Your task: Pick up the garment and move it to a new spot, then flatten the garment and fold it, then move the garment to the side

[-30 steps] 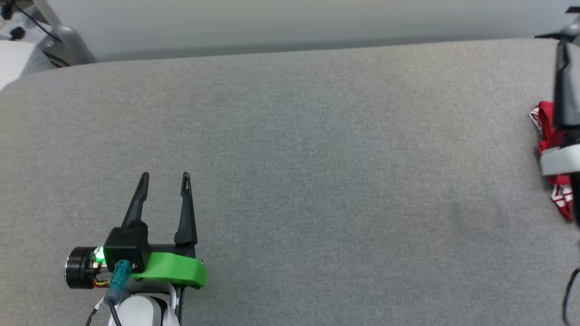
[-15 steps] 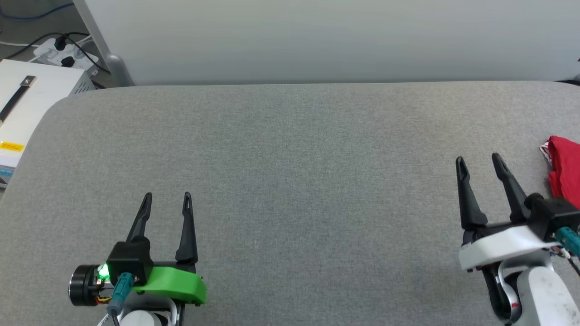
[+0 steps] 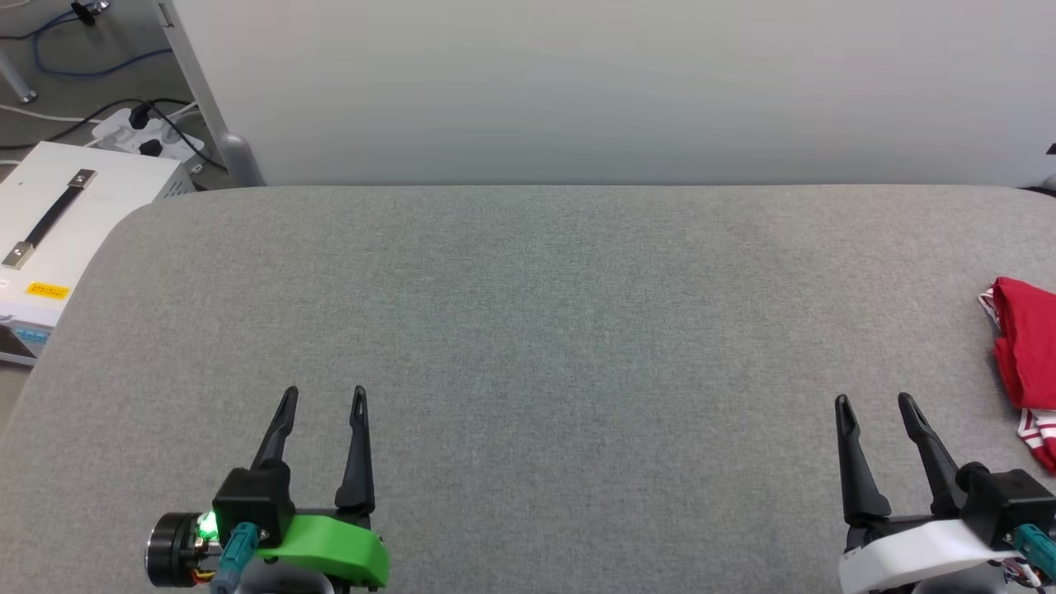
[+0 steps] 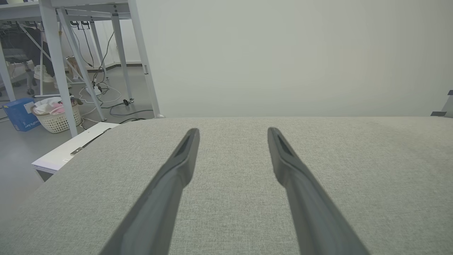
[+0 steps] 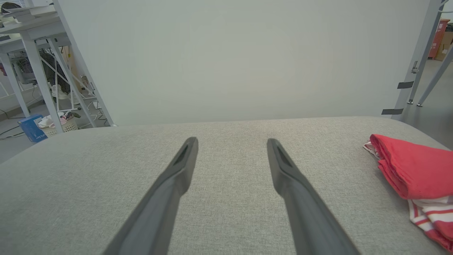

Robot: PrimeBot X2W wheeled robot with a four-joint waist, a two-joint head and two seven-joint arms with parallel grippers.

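The garment is a red folded bundle with red-and-white striped trim, lying at the far right edge of the grey table; in the right wrist view the garment sits right of the fingers. My right gripper stands open near the table's front right, a short way left of the garment and apart from it. At the front left, my left gripper is open with nothing between its fingers. Bare grey cloth shows between the left gripper fingers and between the right gripper fingers.
A pale wall panel stands behind the table's far edge. A white box with a strap, a power strip and cables sit on the floor at the left. A laundry basket stands under white table legs beyond.
The head camera has swung, so the whole picture shifted. My right gripper, then beside the garment at the right edge, now hovers well above the table at the front right, open.
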